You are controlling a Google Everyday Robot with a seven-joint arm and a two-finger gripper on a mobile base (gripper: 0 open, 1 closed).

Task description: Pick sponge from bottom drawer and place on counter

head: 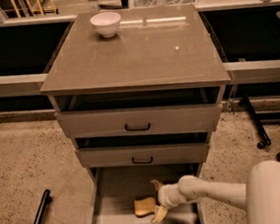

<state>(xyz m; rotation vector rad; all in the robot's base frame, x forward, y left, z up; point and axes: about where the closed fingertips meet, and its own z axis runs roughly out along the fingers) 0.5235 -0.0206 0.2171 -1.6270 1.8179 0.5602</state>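
Note:
The yellow-tan sponge (145, 206) lies flat on the floor of the bottom drawer (110, 211), which is pulled out. My gripper (157, 200) reaches in from the right, inside the drawer. Its tan fingers are spread, one above and one below the sponge's right end, close to it but not closed on it. The glossy grey-brown counter (139, 54) tops the cabinet.
A white bowl (106, 23) stands on the counter's far left corner. The two upper drawers with black handles (137, 127) stand slightly ajar above the gripper. A black pole (37, 218) lies on the speckled floor at left; a chair base (261, 132) is at right.

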